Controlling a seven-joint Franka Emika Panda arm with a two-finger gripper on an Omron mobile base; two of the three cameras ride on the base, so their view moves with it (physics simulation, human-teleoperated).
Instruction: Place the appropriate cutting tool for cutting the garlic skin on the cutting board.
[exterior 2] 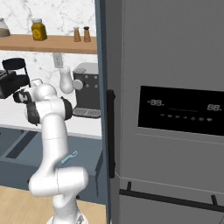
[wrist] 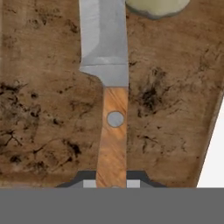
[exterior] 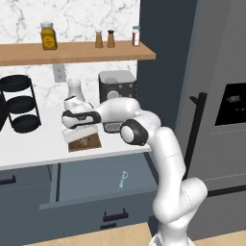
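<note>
Over the cutting board (wrist: 52,109), the gripper (wrist: 114,183) is clenched on the knife (wrist: 111,100), its blade pointing to twelve o'clock beside the garlic (wrist: 156,7). Release while it hangs too high could bounce the blade into the garlic, or off onto the desk (exterior: 33,144).

Fridge display (exterior 2: 181,114) shows digits like 88 (blurred, uncertain).

knife (wrist: 111,109) blade tip and garlic (wrist: 157,6) cut off (top edge).
</note>
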